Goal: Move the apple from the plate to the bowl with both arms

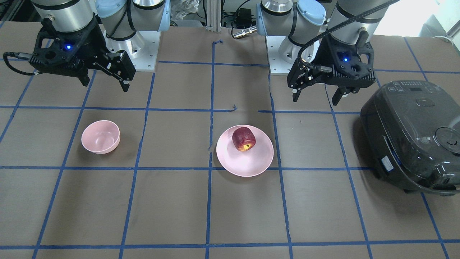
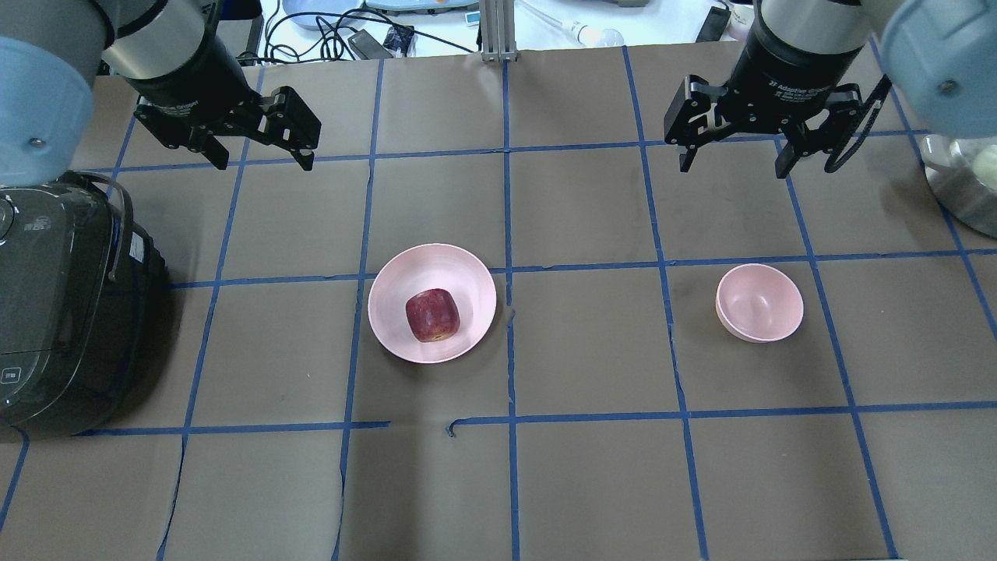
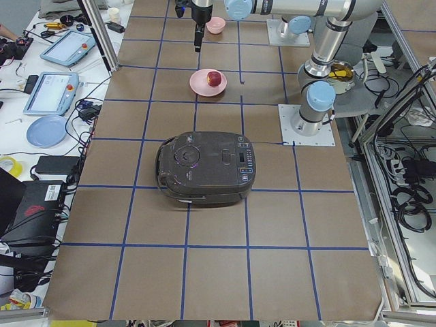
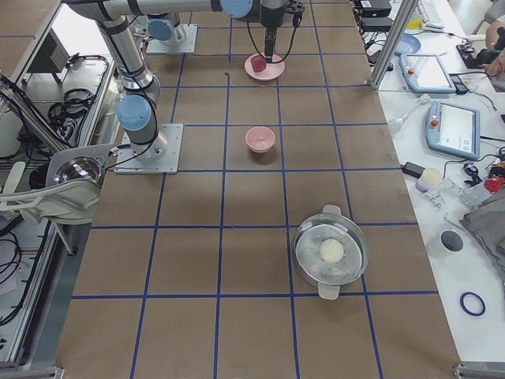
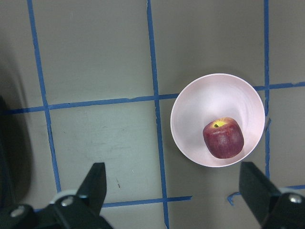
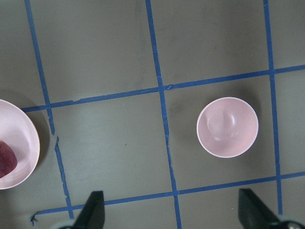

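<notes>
The dark red apple with a yellow patch lies on the wide pink plate near the table's middle. It also shows in the left wrist view and the front view. The small pink bowl stands empty on my right side, apart from the plate, and shows in the right wrist view. My left gripper is open and empty, high above the table, beyond and left of the plate. My right gripper is open and empty, high above the table beyond the bowl.
A large black rice cooker sits at the table's left end, left of the plate. A steel pot with a glass lid stands at the right end. Blue tape lines grid the brown table.
</notes>
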